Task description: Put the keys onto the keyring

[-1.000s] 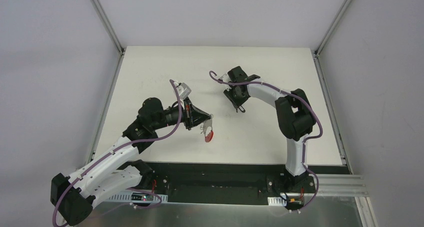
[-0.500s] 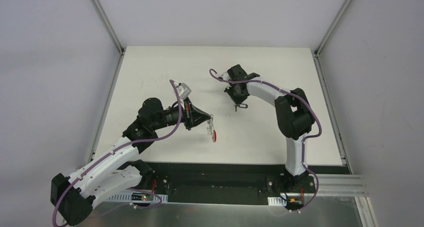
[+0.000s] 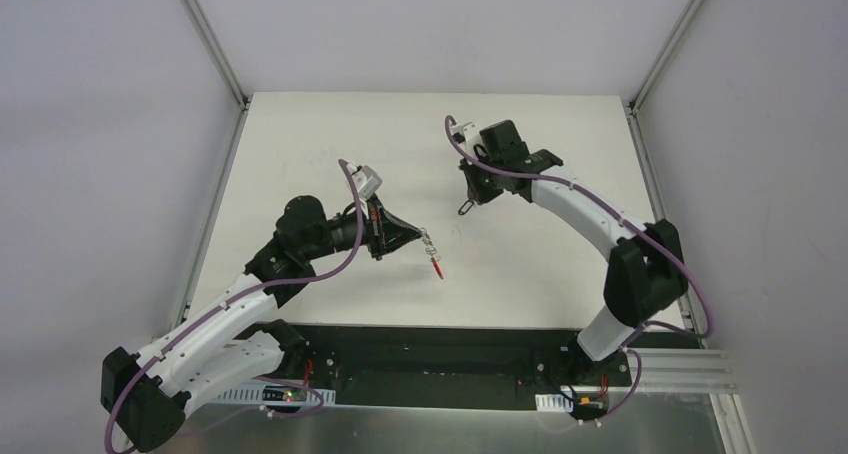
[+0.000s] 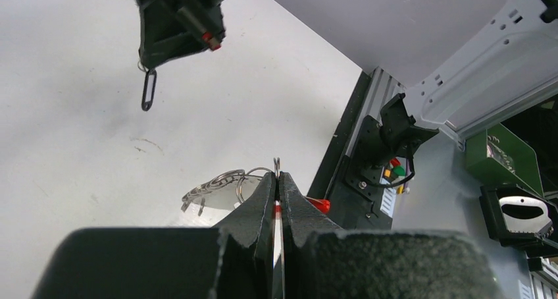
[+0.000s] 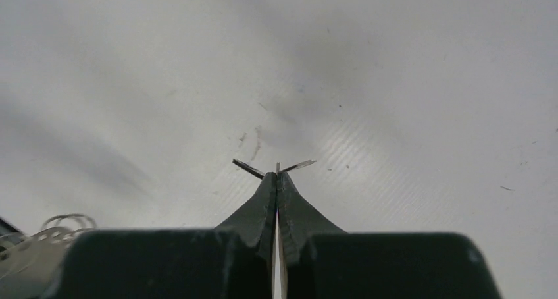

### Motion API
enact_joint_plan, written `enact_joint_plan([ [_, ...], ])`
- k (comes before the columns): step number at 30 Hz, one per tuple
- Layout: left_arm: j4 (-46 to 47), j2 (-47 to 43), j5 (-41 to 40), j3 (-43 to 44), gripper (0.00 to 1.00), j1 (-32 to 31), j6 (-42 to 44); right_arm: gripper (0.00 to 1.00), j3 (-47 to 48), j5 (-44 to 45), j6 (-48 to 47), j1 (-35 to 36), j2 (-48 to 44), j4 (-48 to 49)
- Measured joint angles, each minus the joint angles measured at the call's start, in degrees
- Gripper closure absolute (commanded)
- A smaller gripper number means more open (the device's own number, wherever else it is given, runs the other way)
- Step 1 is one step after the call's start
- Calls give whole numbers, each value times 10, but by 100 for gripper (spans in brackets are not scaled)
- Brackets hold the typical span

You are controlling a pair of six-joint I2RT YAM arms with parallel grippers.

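A: Where's the keyring point(image 3: 433, 252)?
B: Pinched in the left gripper point(image 3: 416, 236), fingers closed on it, red crescent point(image 3: 440, 268) dangling over the table point(image 3: 300, 144).
A: The keys point(image 5: 296, 164)?
B: Just right, slightly farther back: the right gripper point(image 3: 470, 198) clamps them, black tag point(image 4: 149, 91) hanging. The 2 tips stand near, apart.

1. I see the table point(image 5: 408, 75) as matt white, faintly scuffed and speckled.
2. The keyring point(image 4: 220, 180) looks to me like shiny metal wire; its red piece point(image 4: 318, 205) seems smooth plastic.
3. The keys point(image 5: 297, 164) read as thin bright metal.
4. The left gripper point(image 4: 276, 175) looks matt black, slightly grainy.
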Motion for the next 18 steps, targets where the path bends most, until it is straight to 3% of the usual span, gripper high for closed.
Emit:
enact_joint_plan([
  [13, 23, -5, 11, 0, 100, 0, -12, 100, -30, -110, 68, 59, -185, 21],
  [18, 48, -2, 25, 0, 100, 0, -33, 100, -35, -104, 68, 125, -257, 10],
])
